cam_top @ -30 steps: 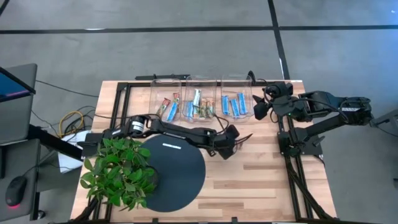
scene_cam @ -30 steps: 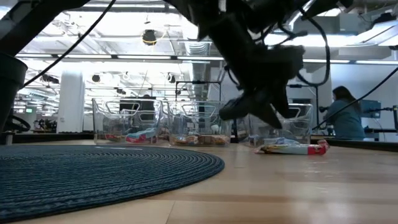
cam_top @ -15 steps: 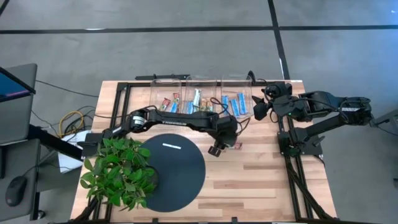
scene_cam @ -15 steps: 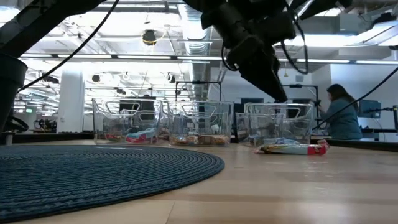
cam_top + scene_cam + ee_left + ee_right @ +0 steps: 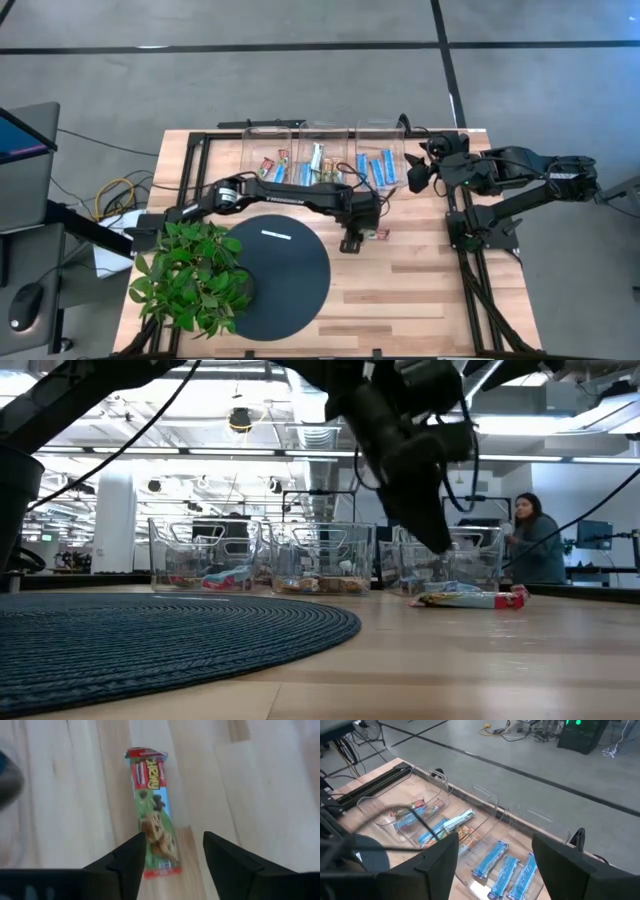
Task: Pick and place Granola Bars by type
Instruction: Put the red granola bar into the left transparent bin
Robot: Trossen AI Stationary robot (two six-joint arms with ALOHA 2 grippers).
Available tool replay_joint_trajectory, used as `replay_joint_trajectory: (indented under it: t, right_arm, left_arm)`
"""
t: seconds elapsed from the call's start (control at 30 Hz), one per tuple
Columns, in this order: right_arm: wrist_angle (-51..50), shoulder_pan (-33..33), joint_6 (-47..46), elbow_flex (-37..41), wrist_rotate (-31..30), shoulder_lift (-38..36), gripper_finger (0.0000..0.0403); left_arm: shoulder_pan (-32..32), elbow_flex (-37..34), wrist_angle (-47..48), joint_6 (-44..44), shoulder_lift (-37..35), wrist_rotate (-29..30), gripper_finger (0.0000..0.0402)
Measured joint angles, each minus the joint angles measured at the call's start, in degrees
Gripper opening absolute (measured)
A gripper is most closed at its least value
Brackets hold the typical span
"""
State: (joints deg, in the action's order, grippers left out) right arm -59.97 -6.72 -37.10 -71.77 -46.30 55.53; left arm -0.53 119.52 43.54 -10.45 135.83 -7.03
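the left gripper [image 5: 349,243] hangs just above the table [image 5: 430,270] — a lone granola bar [image 5: 375,234] lies on the wood just to its right, apart from its fingers. behind it stand three bins [image 5: 327,158] in a row; to its left lies the round mat [image 5: 280,275], the plant [image 5: 190,277] beyond. the right gripper [image 5: 412,175] waits beside the rightmost bin.

One red-green granola bar [image 5: 154,810] lies flat on wood; others [image 5: 375,167] fill bins.
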Motion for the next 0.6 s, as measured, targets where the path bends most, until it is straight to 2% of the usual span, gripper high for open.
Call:
replay_joint_trajectory:
  t: [0.23, 0.37, 0.6]
  right_arm:
    - [0.5, 0.0, 0.1, 0.0, 0.0, 0.0, 0.0243]
    - [0.4, 0.0, 0.1, 0.0, 0.3, 0.0, 0.0243]
    - [0.3, 0.0, 0.2, 0.0, 1.3, 0.0, 0.0243]
  left_arm:
    - [0.7, -0.1, 1.5, 1.9, 2.4, 0.9, 0.0237]
    - [0.9, 0.0, 0.1, 3.1, 2.8, 4.7, 0.0255]
    - [0.9, 0.0, -1.5, 3.5, 2.8, 6.5, 0.0283]
